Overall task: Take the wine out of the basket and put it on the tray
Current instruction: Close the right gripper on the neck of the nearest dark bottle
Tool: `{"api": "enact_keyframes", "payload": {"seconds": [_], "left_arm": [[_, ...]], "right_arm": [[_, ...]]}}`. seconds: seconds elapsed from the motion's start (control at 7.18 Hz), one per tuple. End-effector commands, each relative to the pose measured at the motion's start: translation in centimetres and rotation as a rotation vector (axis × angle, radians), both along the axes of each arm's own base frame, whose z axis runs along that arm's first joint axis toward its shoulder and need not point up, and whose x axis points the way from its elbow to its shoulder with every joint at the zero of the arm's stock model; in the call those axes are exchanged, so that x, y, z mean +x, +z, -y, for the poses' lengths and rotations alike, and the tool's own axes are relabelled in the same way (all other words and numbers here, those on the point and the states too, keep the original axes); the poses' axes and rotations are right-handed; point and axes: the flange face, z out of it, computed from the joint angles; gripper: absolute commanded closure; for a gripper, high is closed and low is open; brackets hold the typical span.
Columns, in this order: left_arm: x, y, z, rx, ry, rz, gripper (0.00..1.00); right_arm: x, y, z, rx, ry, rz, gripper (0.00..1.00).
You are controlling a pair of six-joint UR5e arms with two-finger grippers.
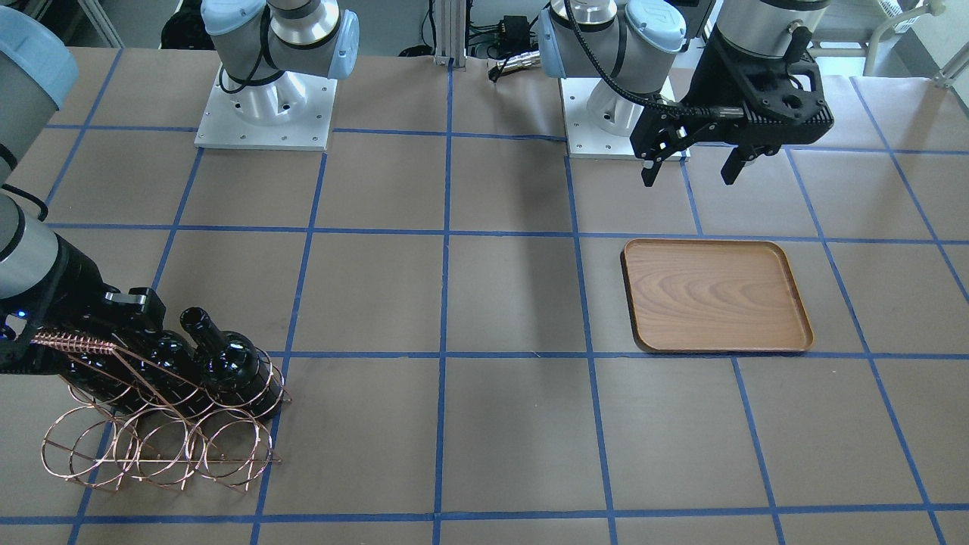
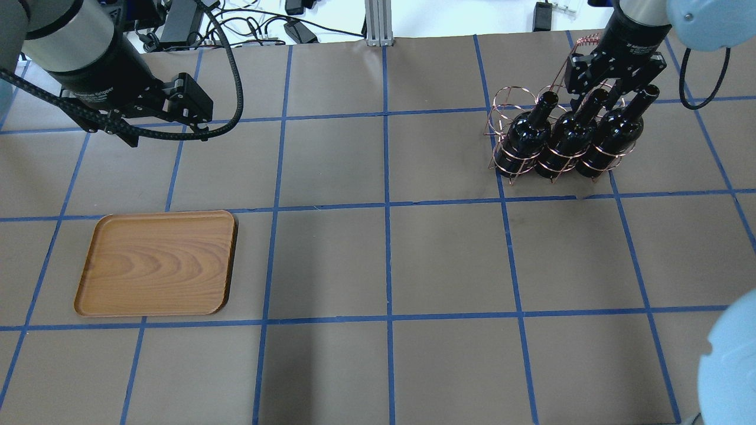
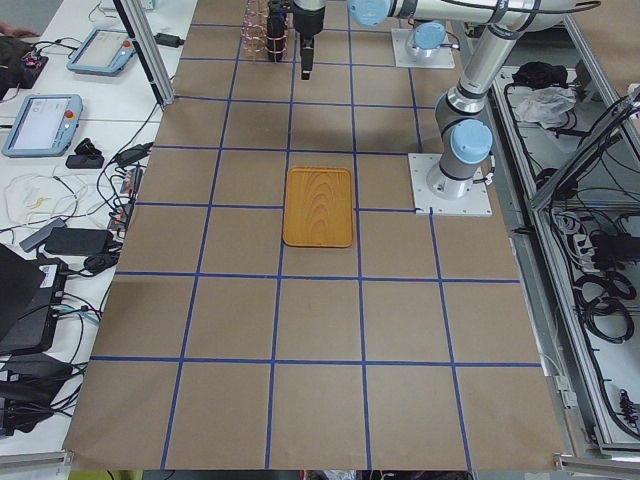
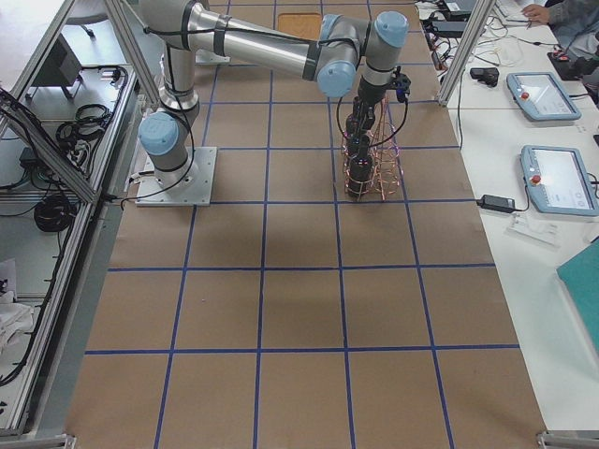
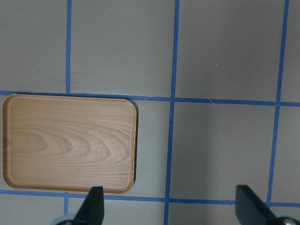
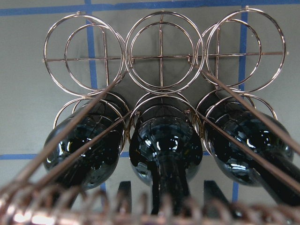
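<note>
We find the basket (image 6: 161,58) standing near the bench's far edge, the one opposite the robot's bases, toward the end on the robot's right. Three dark bottles sit slanted in one row of its rings, necks uppermost. The wine (image 2: 570,136) is the middle one. The other two bottles (image 2: 522,139) flank it, each in its own ring, their bodies just beside it.

The right gripper (image 6: 168,194) reaches down over the basket with its fingers spread to either side of the middle bottle's neck. In the right wrist view we see a narrow gap between each finger and the glass, so it straddles the neck without pinching it. The coil-wrapped handle bar (image 1: 68,342) runs across just in front of this gripper.

The tray (image 2: 156,262) lies flat in the half of the bench on the robot's left, about midway between the near and far edges and well apart from the basket. Its wood grain shows all across.

The left gripper (image 1: 691,170) hangs above the bench near the tray, on the side toward the middle of the bench. Its fingers are spread wide over the brown paper (image 2: 331,260) and the blue tape lines (image 2: 387,206) that cover the bench.
</note>
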Motion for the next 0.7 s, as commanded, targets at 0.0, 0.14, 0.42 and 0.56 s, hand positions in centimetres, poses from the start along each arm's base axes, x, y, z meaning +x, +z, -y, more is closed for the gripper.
{"api": "enact_keyframes", "payload": {"seconds": [0.0, 0.14, 0.42, 0.56], "left_arm": [[0.1, 0.0, 0.0, 0.0, 0.001, 0.0, 0.0], [0.0, 0.0, 0.0, 0.0, -0.003, 0.005, 0.0], [0.0, 0.0, 0.0, -0.002, -0.003, 0.001, 0.0], [0.0, 0.0, 0.0, -0.002, -0.003, 0.002, 0.0]], "right_arm": [[-0.3, 0.1, 0.0, 0.004, 0.015, -0.033, 0.74], [-0.3, 0.9, -0.2, -0.006, 0.015, -0.037, 0.8], [-0.3, 3.0, -0.4, -0.036, 0.018, -0.06, 0.87], [0.1, 6.2, -0.9, -0.065, 0.02, -0.058, 0.87]]}}
